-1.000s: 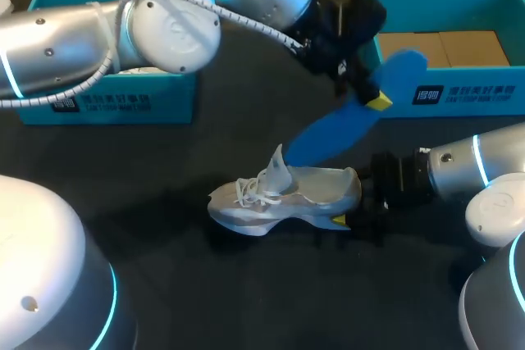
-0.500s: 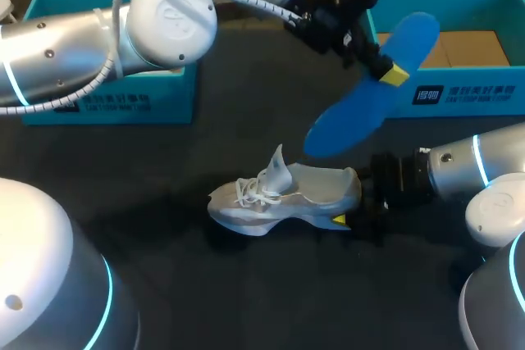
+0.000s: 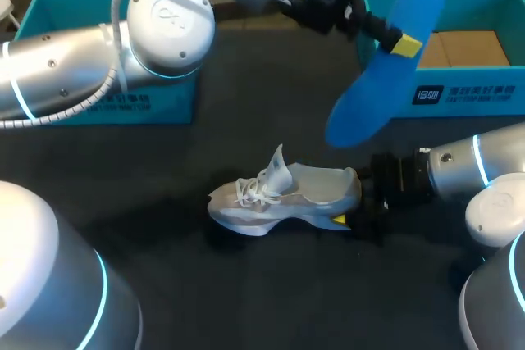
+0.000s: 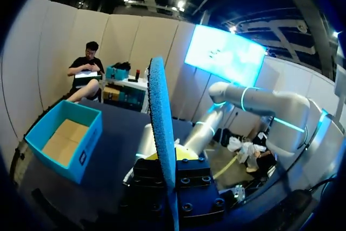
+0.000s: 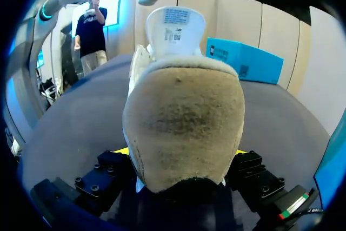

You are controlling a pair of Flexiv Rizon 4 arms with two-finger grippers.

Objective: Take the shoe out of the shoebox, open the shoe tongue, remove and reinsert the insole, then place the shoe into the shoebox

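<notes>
A pale grey shoe (image 3: 283, 196) with white laces lies on the dark table, its tongue standing up. My right gripper (image 3: 354, 205) is shut on the shoe's heel (image 5: 184, 117), a finger on each side. A blue insole (image 3: 385, 67) hangs in the air above and to the right of the shoe, in front of the right shoebox (image 3: 459, 96). My left gripper (image 3: 399, 42) is shut on the blue insole (image 4: 161, 128), which stands on edge between its fingers.
A second teal box (image 3: 123, 104) stands at the back left, partly hidden by my left arm (image 3: 164, 18). The right shoebox shows a brown cardboard floor (image 3: 463, 48). Dark table surface lies in front of the shoe.
My left gripper has lifted the blue insole up and to the right, away from the shoe. The shoe and my right gripper have stayed in place.
</notes>
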